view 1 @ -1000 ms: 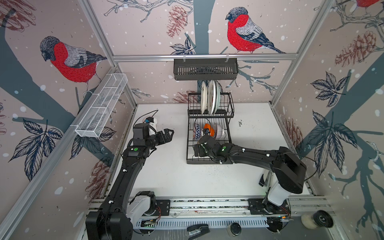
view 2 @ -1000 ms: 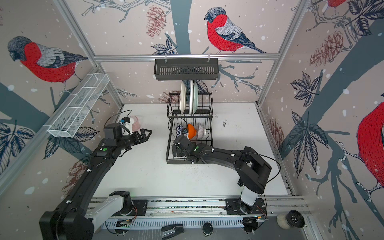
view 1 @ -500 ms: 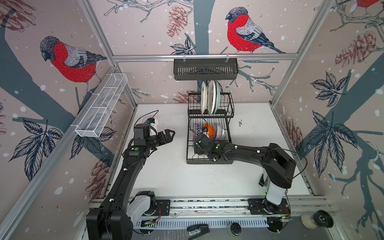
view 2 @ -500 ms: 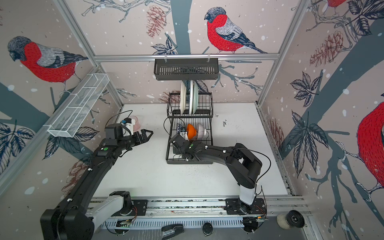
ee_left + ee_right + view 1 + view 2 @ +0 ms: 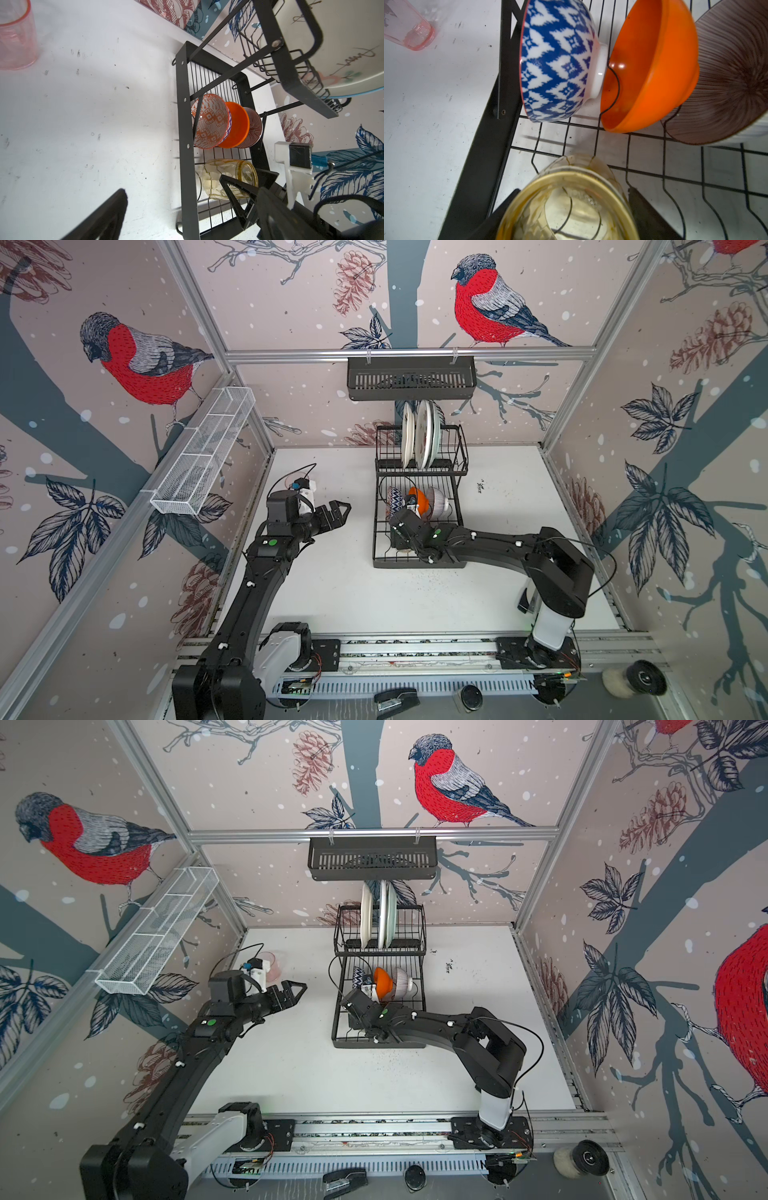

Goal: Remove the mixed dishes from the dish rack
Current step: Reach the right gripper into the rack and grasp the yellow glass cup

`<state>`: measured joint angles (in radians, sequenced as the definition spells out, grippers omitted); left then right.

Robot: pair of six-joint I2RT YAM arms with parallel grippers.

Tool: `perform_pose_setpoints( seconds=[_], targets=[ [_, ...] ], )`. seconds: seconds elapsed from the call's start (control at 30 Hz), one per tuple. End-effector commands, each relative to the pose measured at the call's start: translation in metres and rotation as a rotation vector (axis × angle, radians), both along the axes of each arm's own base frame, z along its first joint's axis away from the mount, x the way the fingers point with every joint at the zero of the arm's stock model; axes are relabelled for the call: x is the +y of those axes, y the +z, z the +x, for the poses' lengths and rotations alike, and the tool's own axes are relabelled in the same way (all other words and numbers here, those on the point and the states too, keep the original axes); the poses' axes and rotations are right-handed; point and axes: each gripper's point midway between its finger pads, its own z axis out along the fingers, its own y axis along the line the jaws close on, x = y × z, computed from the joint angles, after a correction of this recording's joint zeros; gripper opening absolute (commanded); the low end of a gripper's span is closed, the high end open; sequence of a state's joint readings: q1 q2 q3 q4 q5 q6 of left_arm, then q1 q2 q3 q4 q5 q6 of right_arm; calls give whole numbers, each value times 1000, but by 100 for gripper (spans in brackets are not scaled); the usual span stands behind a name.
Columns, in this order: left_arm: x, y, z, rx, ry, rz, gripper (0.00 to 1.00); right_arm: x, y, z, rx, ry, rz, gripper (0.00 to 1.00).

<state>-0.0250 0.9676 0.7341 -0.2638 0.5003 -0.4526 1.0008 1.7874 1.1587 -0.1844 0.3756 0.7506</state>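
So the amber tumbler (image 5: 571, 218) stands in the dish rack (image 5: 376, 539) lower tray, right between the jaws of the right gripper (image 5: 572, 193), one each side of the glass. Can't tell if they're actually squeezing it. The arm reaches in low and stretched out. Just past its fingertips, a blue-patterned bowl (image 5: 556, 62), orange bowl (image 5: 654, 68) and ribbed bowl (image 5: 726, 83) stand on edge. The left gripper (image 5: 337, 512) hangs spread wide outside the rack, with a pink tumbler (image 5: 16, 37) near it.

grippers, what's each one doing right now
left gripper: open, holding nothing, beside the dish rack.
right gripper: jaws either side of the amber tumbler, which stands in the rack's lower tray; can't tell if they're actually squeezing it.
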Motion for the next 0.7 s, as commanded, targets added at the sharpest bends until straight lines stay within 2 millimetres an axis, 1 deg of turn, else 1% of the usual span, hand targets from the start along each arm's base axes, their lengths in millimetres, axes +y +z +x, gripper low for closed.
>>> perform_pose_setpoints(
  seconds=[0.0, 0.1, 0.2, 0.37, 0.53, 0.6, 0.67],
  targets=[
    [-3, 17, 3, -90, 16, -61, 97, 3, 12, 3, -8, -16, 70, 67],
    [-1, 15, -1, -106, 41, -97, 97, 4, 19, 3, -4, -6, 113, 67],
    [-3, 20, -4, -138, 44, -131, 97, 2, 27, 3, -4, 0, 147, 66],
    [-7, 38, -7, -188, 38, -176, 97, -3, 37, 5, 12, 10, 229, 63],
    [-22, 53, -11, -215, -1, -201, 97, -12, 51, 6, 13, 8, 334, 63],
    [-34, 57, -13, -230, -32, -207, 97, -15, 60, 5, -7, 23, 357, 64],
    [-45, 58, -13, -231, -55, -206, 97, -21, 66, 6, -19, 14, 366, 64]
  ],
)
